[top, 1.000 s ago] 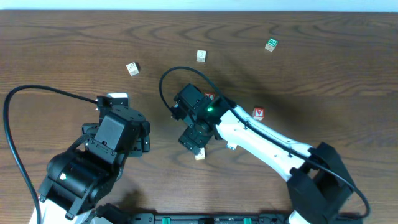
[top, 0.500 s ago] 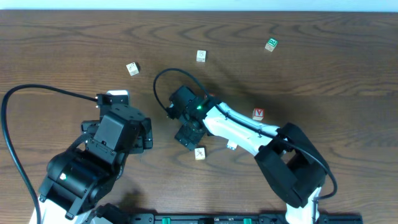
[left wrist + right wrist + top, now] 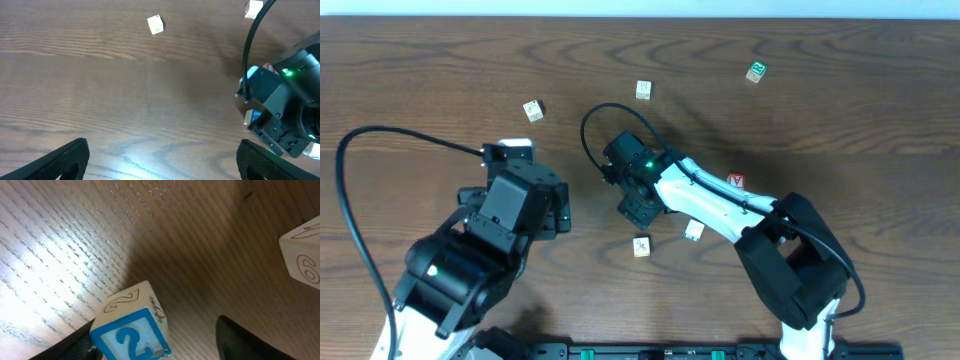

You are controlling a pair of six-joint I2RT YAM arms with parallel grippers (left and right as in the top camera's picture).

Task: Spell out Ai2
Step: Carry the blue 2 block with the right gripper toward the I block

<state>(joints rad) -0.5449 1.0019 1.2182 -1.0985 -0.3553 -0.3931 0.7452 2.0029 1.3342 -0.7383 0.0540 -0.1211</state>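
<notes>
A wooden block with a blue 2 [image 3: 131, 332] lies on the table between my right gripper's fingers [image 3: 172, 339]. It touches the left finger, and the right finger stands well apart, so the gripper is open. In the overhead view my right gripper [image 3: 640, 208] is at mid-table and covers this block. The block's edge also shows in the left wrist view [image 3: 251, 116]. My left gripper [image 3: 162, 161] [image 3: 560, 215] is open and empty over bare wood, left of the right gripper.
Loose letter blocks lie around: two pale ones [image 3: 641, 246] [image 3: 693, 230] just in front of the right gripper, a red one [image 3: 736, 182], a green one [image 3: 755, 71], and two pale ones at the back [image 3: 643, 90] [image 3: 533, 110]. Another block [image 3: 302, 255] is at the right wrist view's right edge.
My right gripper has shifted back and to the right, uncovering the two pale blocks in front of it. My left arm has moved slightly right.
</notes>
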